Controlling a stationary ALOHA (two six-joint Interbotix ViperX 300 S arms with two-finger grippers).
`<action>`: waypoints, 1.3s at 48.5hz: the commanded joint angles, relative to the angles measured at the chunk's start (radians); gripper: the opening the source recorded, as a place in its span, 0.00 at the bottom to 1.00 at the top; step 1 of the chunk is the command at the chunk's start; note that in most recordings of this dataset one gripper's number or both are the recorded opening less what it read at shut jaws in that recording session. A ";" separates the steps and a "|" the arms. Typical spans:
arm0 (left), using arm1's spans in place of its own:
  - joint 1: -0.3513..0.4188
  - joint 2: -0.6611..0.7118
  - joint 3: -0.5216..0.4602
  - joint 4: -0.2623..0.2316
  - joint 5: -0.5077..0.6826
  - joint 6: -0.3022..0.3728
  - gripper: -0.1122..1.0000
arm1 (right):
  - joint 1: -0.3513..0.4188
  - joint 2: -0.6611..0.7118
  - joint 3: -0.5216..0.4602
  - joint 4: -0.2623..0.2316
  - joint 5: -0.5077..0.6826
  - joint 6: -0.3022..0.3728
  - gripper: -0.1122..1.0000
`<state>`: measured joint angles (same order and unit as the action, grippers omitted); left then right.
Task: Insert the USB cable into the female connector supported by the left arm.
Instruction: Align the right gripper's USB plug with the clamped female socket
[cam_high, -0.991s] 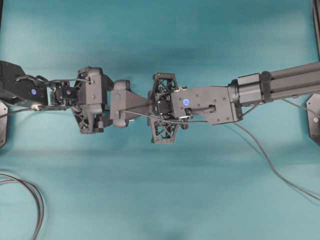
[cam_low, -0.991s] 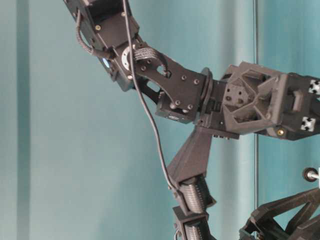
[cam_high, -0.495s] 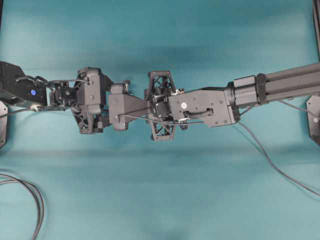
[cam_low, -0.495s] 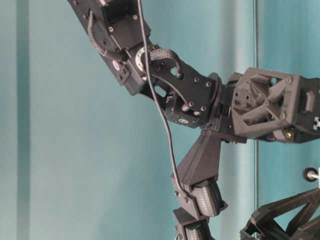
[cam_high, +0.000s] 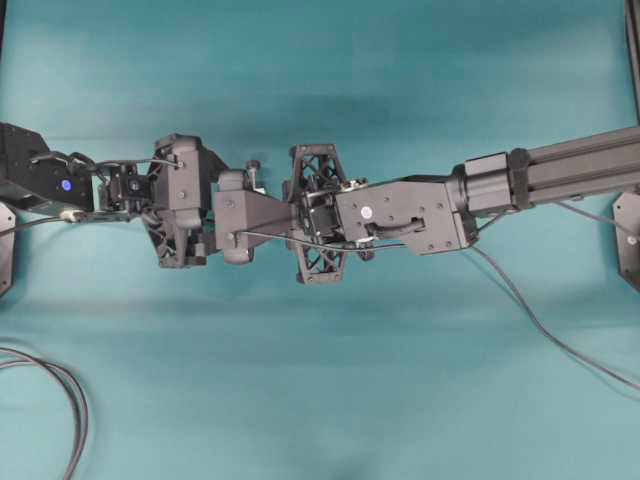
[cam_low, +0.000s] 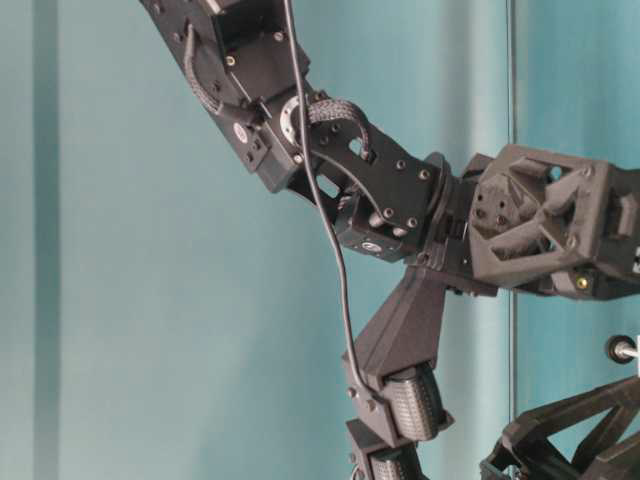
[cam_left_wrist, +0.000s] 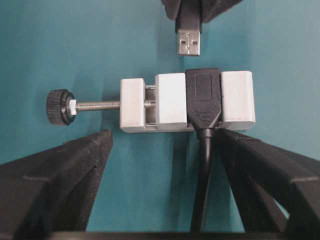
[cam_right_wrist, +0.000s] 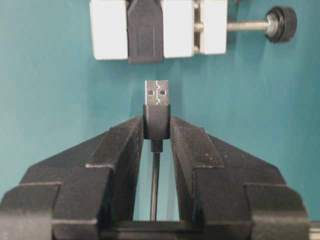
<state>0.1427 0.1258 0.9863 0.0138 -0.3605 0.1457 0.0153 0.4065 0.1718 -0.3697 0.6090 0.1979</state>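
The female connector is a black socket clamped in a white block with a screw pin and black knob. Its dark cable runs back between my left gripper's fingers. My left gripper stands wide open, its tips at the block's near edge. My right gripper is shut on the USB cable's black plug body. The metal tip points at the socket across a short gap and sits slightly to one side of it. The tip also shows in the left wrist view.
In the overhead view the left arm and right arm meet nose to nose at mid-table, and the knob peeks out beside them. Looped black cables lie at the lower left. A thin cable trails right.
The right arm has moved left toward the left gripper, carrying the plug closer to the block. The left arm has barely moved.
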 joint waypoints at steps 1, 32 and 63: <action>0.011 -0.005 -0.003 0.002 0.000 0.011 0.94 | 0.003 -0.018 -0.028 -0.003 -0.018 0.000 0.30; 0.011 -0.005 0.021 0.003 -0.040 0.012 0.94 | 0.003 -0.018 0.008 -0.005 -0.061 0.000 0.30; 0.011 -0.003 0.020 0.003 -0.043 0.012 0.94 | 0.006 -0.046 0.009 -0.005 -0.087 0.000 0.30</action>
<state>0.1457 0.1273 1.0094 0.0138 -0.4080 0.1473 0.0199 0.4065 0.1933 -0.3697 0.5323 0.1979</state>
